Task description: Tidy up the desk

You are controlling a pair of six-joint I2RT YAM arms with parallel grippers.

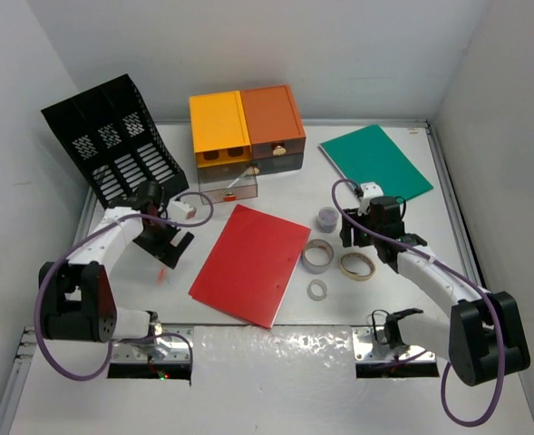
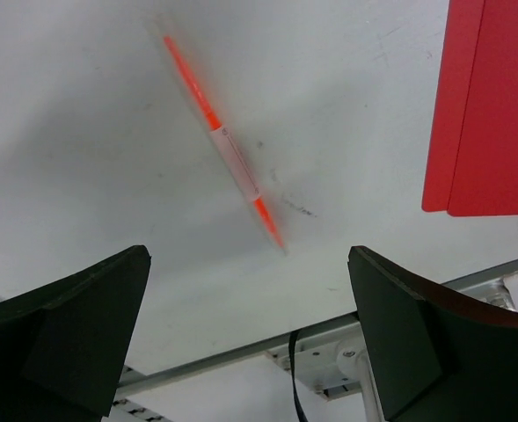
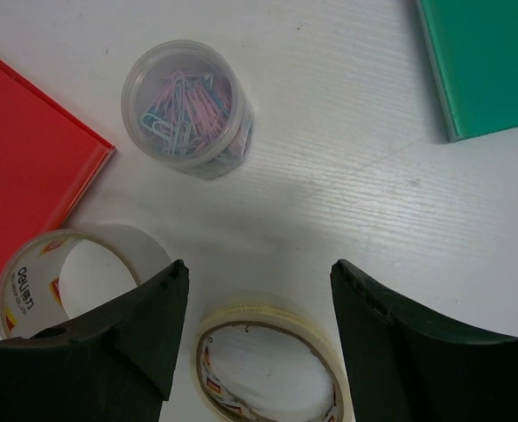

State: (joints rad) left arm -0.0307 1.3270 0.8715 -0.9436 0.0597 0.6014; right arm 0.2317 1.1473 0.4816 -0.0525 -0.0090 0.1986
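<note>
desk: the desk [image 1: 294, 190] filled the floor of the cell under both arms, white and flat with a metal rim. Judged heavy and rigid. It was not for lifting, only the clutter on it.
file rack: the black file rack [image 1: 112, 145] sat far left, tilted back. Likely stiff mesh and light; best taken by a wall.
red folder: the red folder [image 1: 251, 263] lay flat at near centre. Probably thin, bendy and slick, so take it at an edge.
green folder: the green folder [image 1: 375, 161] lay flat at far right. Same handling.
drawers: the yellow drawer unit [image 1: 218, 127] touched the orange drawer unit [image 1: 272, 116] at far centre. Looked boxy and stiff.
left gripper: the left gripper [image 2: 248, 264] hung released with its jaws wide, grasping nothing, above the pen.
right gripper: the right gripper [image 3: 259, 272] had its jaws apart and nothing between them, above the beige roll.
tape rolls: the clear tape roll [image 3: 74, 272] and the beige tape roll [image 3: 272, 365] lay flat, right of the red folder. Rigid rings; pinch through the wall.
jar: the paper clip jar [image 3: 186, 110] stood upright, just far of the rolls. Smooth, round plastic that could slip.
pen: the orange pen [image 2: 223, 141] lay flat at near left. Light and likely to roll; pinch across mid-barrel.
</note>
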